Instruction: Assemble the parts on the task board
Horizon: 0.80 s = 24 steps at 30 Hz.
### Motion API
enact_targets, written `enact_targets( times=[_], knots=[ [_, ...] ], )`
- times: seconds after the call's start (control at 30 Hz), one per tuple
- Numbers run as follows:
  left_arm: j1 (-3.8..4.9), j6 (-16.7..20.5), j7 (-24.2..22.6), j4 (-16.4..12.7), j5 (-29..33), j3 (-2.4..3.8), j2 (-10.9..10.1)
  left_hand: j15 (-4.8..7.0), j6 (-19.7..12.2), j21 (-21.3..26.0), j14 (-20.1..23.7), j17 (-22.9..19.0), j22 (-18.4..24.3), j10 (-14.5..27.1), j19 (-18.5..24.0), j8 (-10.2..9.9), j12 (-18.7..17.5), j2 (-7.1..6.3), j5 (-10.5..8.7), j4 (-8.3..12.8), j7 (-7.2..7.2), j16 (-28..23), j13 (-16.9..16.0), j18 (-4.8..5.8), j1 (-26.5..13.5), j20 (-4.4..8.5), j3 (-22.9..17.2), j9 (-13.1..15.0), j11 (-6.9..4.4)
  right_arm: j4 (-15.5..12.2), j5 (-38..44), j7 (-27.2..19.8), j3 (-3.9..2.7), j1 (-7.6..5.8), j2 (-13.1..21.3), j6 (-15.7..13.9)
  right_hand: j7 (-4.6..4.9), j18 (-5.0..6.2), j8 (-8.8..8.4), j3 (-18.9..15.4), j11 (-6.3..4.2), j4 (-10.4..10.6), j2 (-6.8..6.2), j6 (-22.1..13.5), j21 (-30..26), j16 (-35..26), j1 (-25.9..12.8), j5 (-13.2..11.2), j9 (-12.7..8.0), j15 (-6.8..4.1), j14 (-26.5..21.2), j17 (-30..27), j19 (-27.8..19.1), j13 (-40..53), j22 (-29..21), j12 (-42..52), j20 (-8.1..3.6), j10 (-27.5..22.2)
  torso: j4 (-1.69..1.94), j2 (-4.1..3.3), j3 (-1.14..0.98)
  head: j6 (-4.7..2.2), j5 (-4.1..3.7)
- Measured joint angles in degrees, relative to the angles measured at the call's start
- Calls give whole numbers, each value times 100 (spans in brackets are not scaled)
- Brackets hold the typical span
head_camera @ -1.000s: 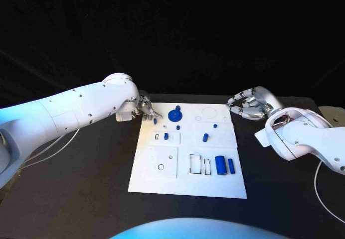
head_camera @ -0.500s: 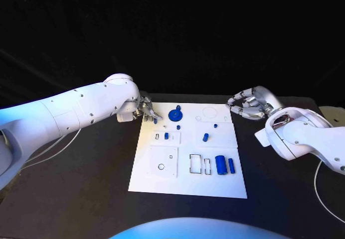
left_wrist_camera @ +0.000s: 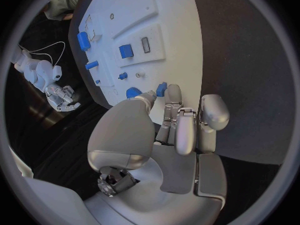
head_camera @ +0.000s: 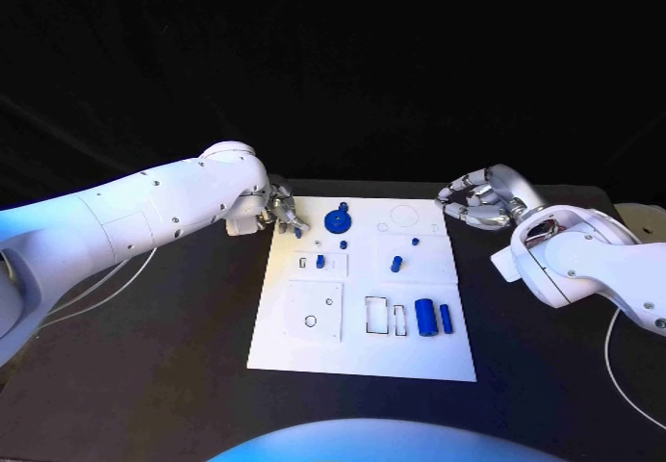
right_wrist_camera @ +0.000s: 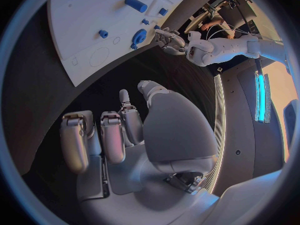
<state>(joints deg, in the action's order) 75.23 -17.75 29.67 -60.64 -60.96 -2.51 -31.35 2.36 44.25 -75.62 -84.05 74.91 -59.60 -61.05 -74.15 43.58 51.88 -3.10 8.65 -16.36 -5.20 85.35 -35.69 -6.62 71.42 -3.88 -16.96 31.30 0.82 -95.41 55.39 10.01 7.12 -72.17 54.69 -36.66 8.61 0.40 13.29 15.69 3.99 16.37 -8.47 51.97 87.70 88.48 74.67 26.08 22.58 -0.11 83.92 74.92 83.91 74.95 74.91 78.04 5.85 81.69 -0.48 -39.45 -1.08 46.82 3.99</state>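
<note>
The white task board [head_camera: 354,351] lies mid-table. My left hand [head_camera: 282,216] is at its far left edge, thumb and a finger pinching a small blue peg [left_wrist_camera: 161,89] that sits by the rim [head_camera: 300,231]. Next to it on the board are a blue round disc [head_camera: 338,224], a tiny peg [head_camera: 343,245], a block in a slot [head_camera: 320,262], an oblong piece [head_camera: 396,265], a thick cylinder [head_camera: 426,319] and a thinner one [head_camera: 447,320]. My right hand [head_camera: 480,201] hovers off the board's far right corner, fingers [right_wrist_camera: 112,135] curled in, holding nothing.
The board has a round outline [head_camera: 410,217], upright rectangular slots [head_camera: 377,316] and a square panel with a small hole [head_camera: 315,313]. A pale object [head_camera: 640,218] sits at the table's right edge. A cable [head_camera: 97,281] trails under my left arm.
My left hand's fingers have edged slightly right, closing onto the small peg at the board's rim. The right hand has not moved.
</note>
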Motion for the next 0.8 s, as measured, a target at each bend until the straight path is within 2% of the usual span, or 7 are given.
enact_targets(
  times=[0.1, 0.17, 0.23, 0.3, 0.4, 0.67, 0.8],
  knots=[
    [0, 24, -1, 0, 31, 0, 0, 41, -1, -28, 0, 0, -24, -23, -15, 34, 8, 24, -1, 68, -1, 0, 19, 0, 309, 15, -380, -23, -22, 1, 0, 0, 0, 0, -1, 0, 0, 0, 0, 0, 0, 0, 0, 0, 0, 0, 0, 0, 0, 0, 0, 0, 0, 0, 0, 0, 0, 0, -1, 0, 0, 8, -1],
    [0, 37, -2, 0, 53, 0, 0, 42, -43, -67, 0, 0, -72, -99, -43, 101, 103, -48, -16, 171, 20, 17, -15, -1, 468, 43, -843, -27, -46, 1, 0, 0, 0, 0, -2, 0, 0, 0, 0, 0, 0, 0, 0, 0, 0, 0, 0, 0, 0, 0, 0, 0, 0, 0, 0, 0, 0, 0, -1, 0, 0, 20, -1],
    [0, 49, -2, 0, 83, 0, -1, 42, -69, -92, 0, 0, -128, -244, -50, 225, 315, -112, -36, 77, 25, 46, -250, -1, 530, 50, -1097, -27, -56, 3, 0, 0, 0, 0, -2, 0, 0, 0, 0, 0, 0, 0, 0, 0, 0, 0, 0, 0, 0, 0, 0, -1, 0, 0, 0, 0, 0, 0, -2, 0, 1, 26, 1],
    [-1, 59, -2, 0, 118, 0, -4, 42, -89, -130, 0, 0, -182, -342, -71, 399, 529, -194, -25, -152, 43, 46, -483, 0, 501, 71, -1339, -27, -55, 4, 0, 0, 0, 0, -3, 0, 0, 0, 0, 0, 0, 0, 0, 0, 0, 0, 0, 0, 0, 0, 0, -1, 0, 0, 0, 0, 0, 0, -3, 0, 1, 30, 2],
    [-1, 69, -2, 1, 164, 0, -7, 41, -140, -150, 0, 0, -234, -378, -71, 565, 667, -340, -21, 22, 51, 46, -604, 0, 244, 71, -1920, -24, -50, 4, 0, 0, 0, 0, -3, 0, 0, 0, 0, 0, 0, 0, 0, 0, 0, 0, 0, 0, 0, 0, 0, -1, 0, -1, 0, 0, 0, 0, -3, 1, 1, 31, 2],
    [-1, 104, -2, -65, 317, 0, -103, 41, -155, -176, 0, 0, -267, -440, -70, 632, 782, -370, -20, 2, 49, 46, -736, -1, 46, 71, -1975, 129, -51, 5, 0, 0, 0, 0, -3, 0, 0, 0, 0, 0, 0, 0, 0, 0, 0, 0, 0, 0, 0, 0, 0, -1, 0, -1, 4, 0, 0, 0, -2, 6, -1, 30, 16],
    [-1, 159, -1, -276, 442, 0, -270, 55, -159, -176, 14, 0, -292, -534, -78, 669, 870, -378, -20, 127, 44, 46, -825, -1, -38, 78, -2102, 279, -77, 5, -1, 0, 0, 0, 3, 1, 0, 0, 0, 0, 0, 0, 0, 0, 0, 0, 0, 0, 0, 0, 0, -1, 0, -1, 4, 0, 0, 0, 0, 8, -4, 26, 20]
  ],
)
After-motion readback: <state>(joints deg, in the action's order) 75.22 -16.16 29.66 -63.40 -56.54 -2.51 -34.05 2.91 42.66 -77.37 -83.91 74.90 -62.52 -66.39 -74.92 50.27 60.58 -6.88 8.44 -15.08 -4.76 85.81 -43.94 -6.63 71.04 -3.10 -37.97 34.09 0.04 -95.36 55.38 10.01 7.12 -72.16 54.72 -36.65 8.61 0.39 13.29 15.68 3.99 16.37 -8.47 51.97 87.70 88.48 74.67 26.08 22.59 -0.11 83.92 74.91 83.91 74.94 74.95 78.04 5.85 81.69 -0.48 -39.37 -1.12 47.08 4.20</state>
